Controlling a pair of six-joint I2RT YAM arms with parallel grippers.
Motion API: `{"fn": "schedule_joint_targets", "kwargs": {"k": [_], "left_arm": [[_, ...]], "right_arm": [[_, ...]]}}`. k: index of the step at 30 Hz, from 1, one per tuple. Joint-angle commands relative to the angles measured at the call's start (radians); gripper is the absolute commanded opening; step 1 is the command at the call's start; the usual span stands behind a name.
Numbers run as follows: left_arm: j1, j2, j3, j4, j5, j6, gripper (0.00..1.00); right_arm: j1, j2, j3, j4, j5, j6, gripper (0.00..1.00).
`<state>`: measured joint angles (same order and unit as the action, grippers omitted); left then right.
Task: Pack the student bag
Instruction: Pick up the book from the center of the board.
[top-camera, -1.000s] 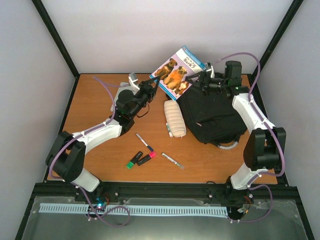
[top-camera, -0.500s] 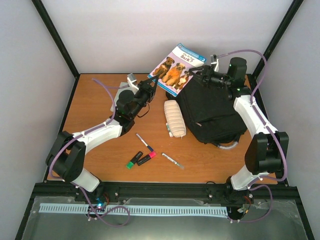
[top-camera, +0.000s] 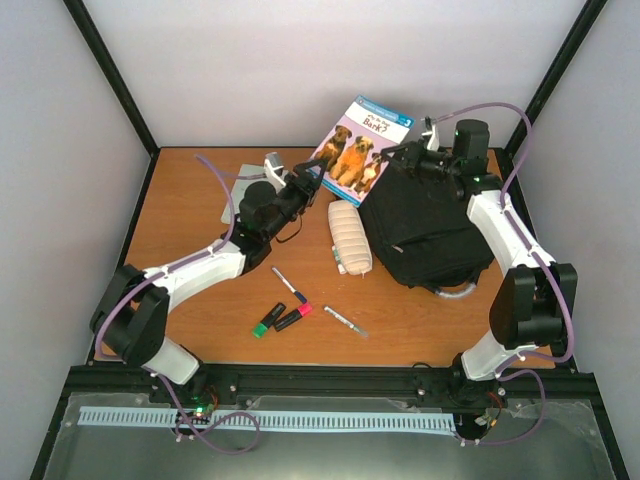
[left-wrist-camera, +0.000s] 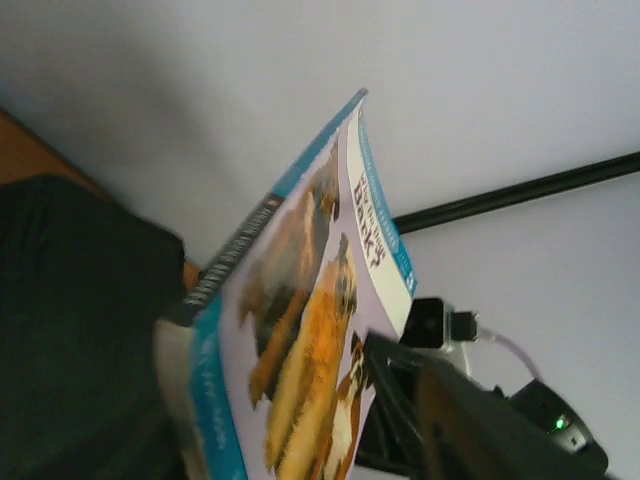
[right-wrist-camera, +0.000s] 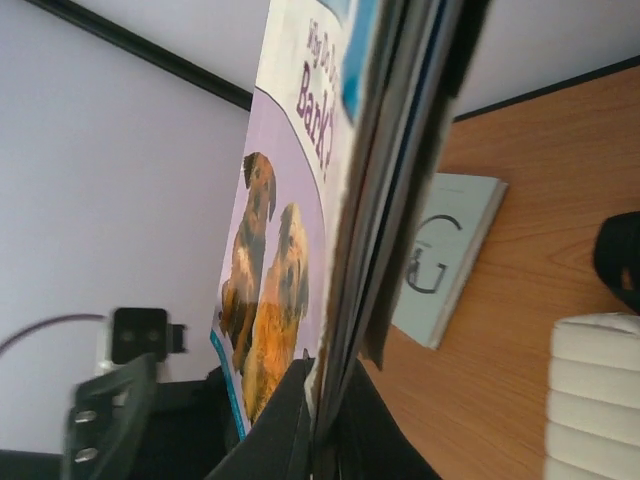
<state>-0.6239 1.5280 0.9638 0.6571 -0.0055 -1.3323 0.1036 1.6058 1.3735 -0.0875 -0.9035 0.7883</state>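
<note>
The right pincer (top-camera: 398, 160) is clamping a thin, glossy paperback (top-camera: 358, 148), tilted just over the black fabric backpack (top-camera: 425, 232) lying right-rear on the wooden bench (top-camera: 185, 215). The left pincer (top-camera: 308, 184) is hovering beside the paperback; it is open, but its exact spread cannot be told.

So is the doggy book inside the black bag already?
No, the dog book is up in the air by the far end of the student bag, its whole cover showing, pinched in the right tool.

the dog-picture book (top-camera: 360, 150), held up above the tabletop's far edge, reads "bark?" on its cover, with a "3" in one corner. its spine lettering is blurred. the pale booklet (right-wrist-camera: 445, 260) lying near the far edge shows a big "g".
</note>
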Motion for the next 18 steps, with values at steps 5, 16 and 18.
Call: {"fn": "schedule_joint_targets", "kwargs": {"k": [5, 16, 18], "left_arm": [[0.014, -0.187, 0.066, -0.53, 0.122, 0.435, 0.85], [0.092, -0.121, 0.154, -0.713, 0.524, 0.726, 0.9], [0.089, -0.092, 0.159, -0.687, 0.547, 0.715, 0.91]], "right_arm": [[-0.013, -0.057, 0.014, -0.276, -0.074, -0.511, 0.03], [-0.01, -0.122, -0.001, -0.738, -0.369, -1.037, 0.04], [-0.007, -0.129, -0.004, -0.759, -0.414, -1.06, 0.04]]}}
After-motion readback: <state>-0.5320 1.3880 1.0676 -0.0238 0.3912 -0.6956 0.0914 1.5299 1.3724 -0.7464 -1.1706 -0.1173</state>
